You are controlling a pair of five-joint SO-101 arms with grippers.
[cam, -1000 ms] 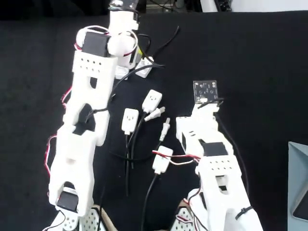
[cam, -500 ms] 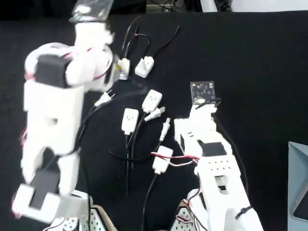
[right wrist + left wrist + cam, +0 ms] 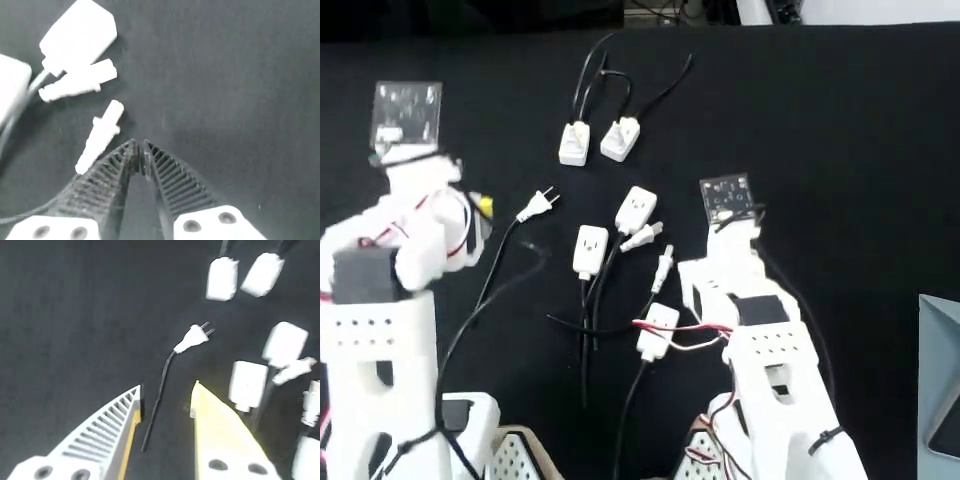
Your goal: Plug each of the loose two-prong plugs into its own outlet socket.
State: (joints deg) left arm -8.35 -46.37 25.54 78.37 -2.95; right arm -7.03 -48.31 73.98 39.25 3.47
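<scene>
A white two-prong plug on a black cord lies loose on the black table. In the left wrist view this plug lies ahead of my open left gripper, and its cord runs back between the fingers untouched. Two more loose white plugs lie mid-table among white outlet sockets. My right gripper is shut on nothing, its tips just beside the nearer plug. The other plug lies by a socket.
Two further white sockets with black cords lie at the back of the table. Black cords cross the middle of the table toward the front edge. A grey object sits at the right edge.
My left arm has swung back from the far sockets to the left side of the table. The corded plug now lies in the open there. My right arm shifted slightly left.
</scene>
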